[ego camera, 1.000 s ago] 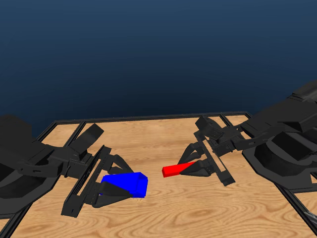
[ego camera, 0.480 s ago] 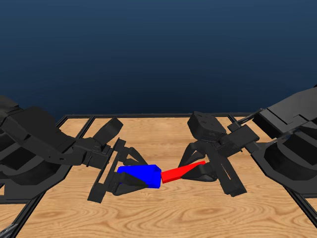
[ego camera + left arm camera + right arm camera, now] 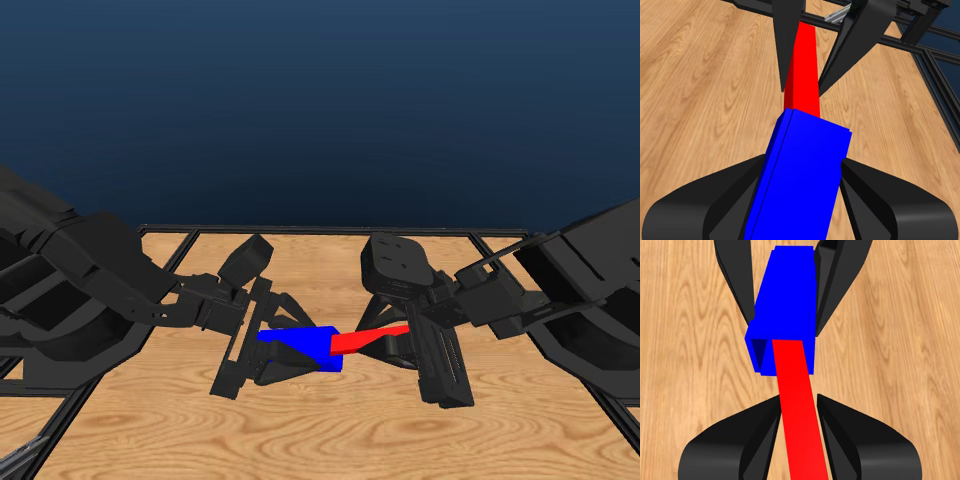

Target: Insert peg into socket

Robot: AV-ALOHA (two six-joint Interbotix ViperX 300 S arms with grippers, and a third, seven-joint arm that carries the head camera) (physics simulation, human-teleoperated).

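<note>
Since a second ago both arms have closed the gap, so the slim matte red bar, the peg [image 3: 368, 339], now has its tip at the hollow mouth of the boxy blue socket [image 3: 303, 346]. The left gripper [image 3: 285, 350] pinches the socket; the right gripper [image 3: 395, 342] pinches the peg. Above the wooden table [image 3: 330, 430], their long axes nearly align, the peg sitting to one side of the opening, which seems to call for a slight sideways correction.

Wooden tabletop [image 3: 330, 430], light grain, edged by a black frame [image 3: 300, 231] at 12 o'clock; arm bases at 9 and 3 o'clock.
</note>
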